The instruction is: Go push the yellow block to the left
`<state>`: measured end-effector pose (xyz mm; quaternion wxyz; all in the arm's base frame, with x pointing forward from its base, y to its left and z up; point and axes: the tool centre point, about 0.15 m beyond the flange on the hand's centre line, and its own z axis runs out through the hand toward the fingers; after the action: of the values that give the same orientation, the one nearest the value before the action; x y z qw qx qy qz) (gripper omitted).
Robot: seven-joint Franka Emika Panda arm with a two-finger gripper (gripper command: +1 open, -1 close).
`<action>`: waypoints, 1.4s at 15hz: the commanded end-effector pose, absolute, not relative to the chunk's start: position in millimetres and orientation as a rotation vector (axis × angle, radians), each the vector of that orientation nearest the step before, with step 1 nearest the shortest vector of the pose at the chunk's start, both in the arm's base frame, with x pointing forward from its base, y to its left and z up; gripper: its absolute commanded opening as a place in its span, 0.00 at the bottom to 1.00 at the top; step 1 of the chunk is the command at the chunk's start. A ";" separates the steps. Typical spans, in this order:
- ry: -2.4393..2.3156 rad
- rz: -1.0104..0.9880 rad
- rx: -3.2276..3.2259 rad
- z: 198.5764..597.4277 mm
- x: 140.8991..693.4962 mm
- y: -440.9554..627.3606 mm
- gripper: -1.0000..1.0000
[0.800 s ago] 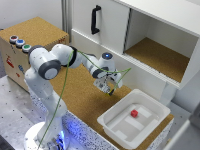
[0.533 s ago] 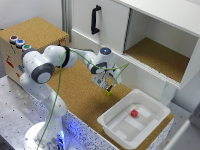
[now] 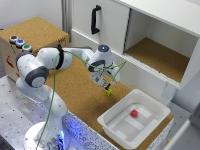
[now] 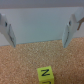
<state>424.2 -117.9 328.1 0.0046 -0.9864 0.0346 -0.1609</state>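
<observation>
On the cork top, just beside the white tub (image 3: pixel 116 131), sits the yellow block (image 3: pixel 108 91). I hold my claw (image 3: pixel 102 80) spread wide above it, not touching; the push looks not yet begun.

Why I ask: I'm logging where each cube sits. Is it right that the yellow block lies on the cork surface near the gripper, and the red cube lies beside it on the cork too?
Not quite. The red cube lies inside the white bin, as the exterior view shows. The yellow block does lie on the cork surface near the gripper.
</observation>
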 end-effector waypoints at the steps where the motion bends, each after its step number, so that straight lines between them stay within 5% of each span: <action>1: 0.121 -0.484 -3.113 329.1 423.4 -116.1 1.00; 14: 0.001 -0.485 -3.026 316.7 420.8 -132.5 1.00; 21: -0.312 -0.322 -3.053 302.4 398.6 -162.3 1.00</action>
<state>404.8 -139.4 311.0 0.0166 -0.9888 -0.0442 -0.1419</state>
